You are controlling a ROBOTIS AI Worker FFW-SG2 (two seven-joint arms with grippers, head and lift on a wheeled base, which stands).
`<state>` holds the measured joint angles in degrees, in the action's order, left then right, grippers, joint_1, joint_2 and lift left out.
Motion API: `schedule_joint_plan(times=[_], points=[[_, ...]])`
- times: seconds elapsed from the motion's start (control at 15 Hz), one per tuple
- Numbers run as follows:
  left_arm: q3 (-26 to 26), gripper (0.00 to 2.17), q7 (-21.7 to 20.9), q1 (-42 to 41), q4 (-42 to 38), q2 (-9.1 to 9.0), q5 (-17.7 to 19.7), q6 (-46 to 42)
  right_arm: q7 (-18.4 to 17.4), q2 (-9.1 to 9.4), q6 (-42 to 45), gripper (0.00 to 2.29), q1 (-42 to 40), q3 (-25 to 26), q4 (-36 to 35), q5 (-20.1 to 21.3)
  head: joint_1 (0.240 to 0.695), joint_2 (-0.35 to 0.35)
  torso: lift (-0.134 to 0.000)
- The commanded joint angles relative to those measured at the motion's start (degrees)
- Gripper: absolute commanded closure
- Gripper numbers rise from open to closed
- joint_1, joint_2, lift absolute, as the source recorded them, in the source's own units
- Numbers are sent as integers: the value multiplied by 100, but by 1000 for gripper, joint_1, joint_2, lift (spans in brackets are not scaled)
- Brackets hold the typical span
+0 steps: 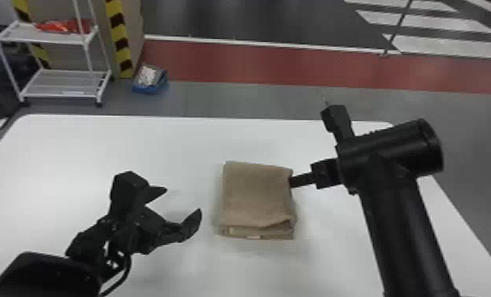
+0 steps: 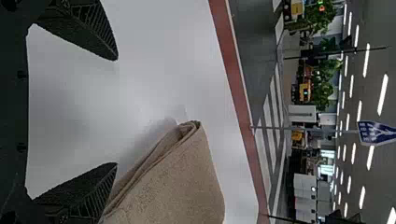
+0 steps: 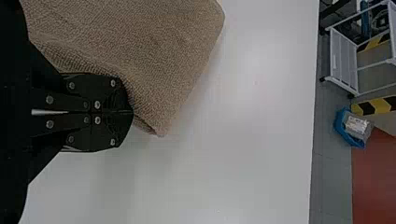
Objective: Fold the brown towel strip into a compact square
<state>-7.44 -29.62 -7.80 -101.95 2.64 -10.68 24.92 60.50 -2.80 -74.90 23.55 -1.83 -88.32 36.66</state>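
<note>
We have the brown towel (image 1: 258,193) on the middle of the bench (image 1: 78,150), folded into a thick, nearly square pad, its layers gaping slightly along the near edge. At its right edge, the right tool (image 1: 291,181) has its fingers closed together, tips against the cloth, probably so we can push that side straight rather than lift it. Left of the towel and apart from it, the left tool (image 1: 183,200) is open, perhaps ready for us to steady the opposite side.
</note>
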Motion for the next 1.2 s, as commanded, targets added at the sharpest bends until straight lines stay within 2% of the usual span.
schedule_joint_plan(times=[0.0,0.13,0.33,0.4,0.47,0.53,0.6,0.67,0.73,0.8,0.93,1.0,1.07,1.13], points=[[14,73,0,-3,-9,0,4,0,-143,78,620,1669,-35,69,-1,-283,695,-132,-124],[23,73,0,-11,-18,0,22,0,-328,78,1095,1669,-44,78,96,-625,695,-113,-124],[208,73,-26,-47,-114,0,110,0,-205,104,884,1666,-290,95,-88,-643,695,-95,-124],[357,73,-53,-73,-149,0,180,0,-99,60,497,1514,-474,113,-422,-546,695,-88,-124],[559,73,-105,-73,-149,0,286,0,24,25,339,1200,-685,122,-800,-485,695,-81,-124],[709,70,-114,-64,-202,0,400,18,138,-19,216,559,-1046,271,-1416,-546,695,-71,-124],[902,66,-149,-38,-211,0,541,18,138,-28,-118,73,-1397,500,-2242,-801,695,-64,-124],[1051,66,-167,-11,-246,0,725,53,103,-28,-364,19,-1670,658,-2989,-977,695,-59,-124],[1174,66,-167,-20,-343,-9,839,71,-99,-2,-628,19,-1986,781,-3780,-1188,695,-47,-124],[1333,66,-167,-47,-466,-9,1042,141,-548,34,-733,26,-2311,851,-4378,-1364,695,-43,-124],[1631,66,-149,-258,-606,-35,1560,158,-1892,139,-452,33,-3190,869,-5028,-1671,695,-44,-124],[1772,66,-123,-425,-677,-61,1771,141,-2780,209,286,46,-3805,930,-5089,-2084,695,-51,-124],[1860,73,-88,-583,-747,-88,1885,123,-3553,227,1394,49,-4412,1018,-5063,-2568,695,-58,-124],[1930,80,-70,-715,-765,-123,1947,0,-3940,227,2237,49,-4816,1080,-4975,-2867,695,-67,-124]])
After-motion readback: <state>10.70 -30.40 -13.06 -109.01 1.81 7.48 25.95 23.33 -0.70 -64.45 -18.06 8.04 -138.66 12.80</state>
